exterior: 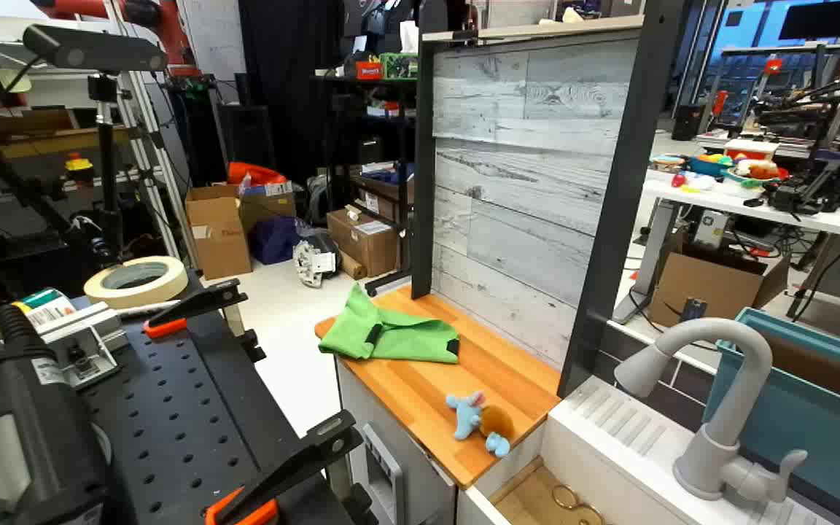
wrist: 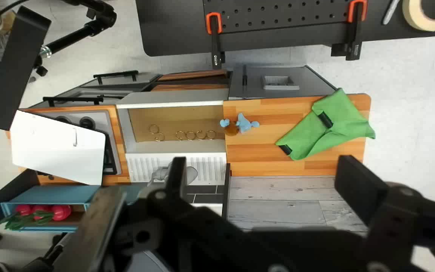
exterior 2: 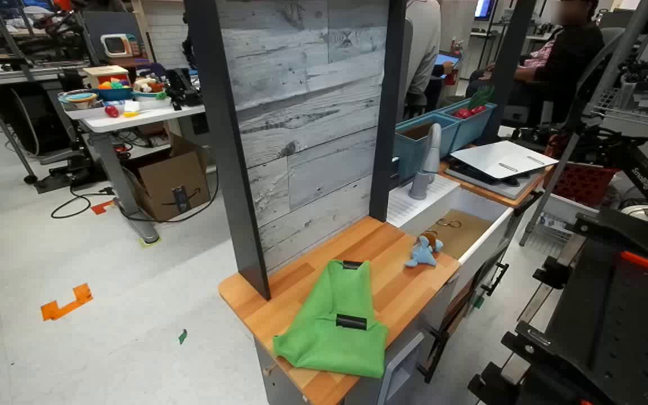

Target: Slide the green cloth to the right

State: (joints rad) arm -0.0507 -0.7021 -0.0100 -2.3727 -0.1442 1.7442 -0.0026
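Note:
The green cloth (exterior: 398, 339) lies rumpled and partly folded on the wooden counter (exterior: 427, 390), with black strips on it. In an exterior view the cloth (exterior 2: 338, 351) covers the counter's near end. In the wrist view the cloth (wrist: 347, 119) is on the right half of the counter (wrist: 291, 113), and one corner hangs past its right edge. My gripper (wrist: 263, 170) is open, with nothing between its fingers. It is well above the counter, and the cloth appears beyond the fingertips, nearer the right finger. The gripper shows in neither exterior view.
A small blue-and-brown plush toy (exterior: 468, 417) lies on the counter beside the sink (wrist: 179, 115), which holds gold rings. An upright wood-look panel (exterior 2: 313, 129) with dark posts borders the counter. A grey faucet (exterior: 708, 467) stands by the sink. A black perforated table (exterior: 172, 401) is across a gap.

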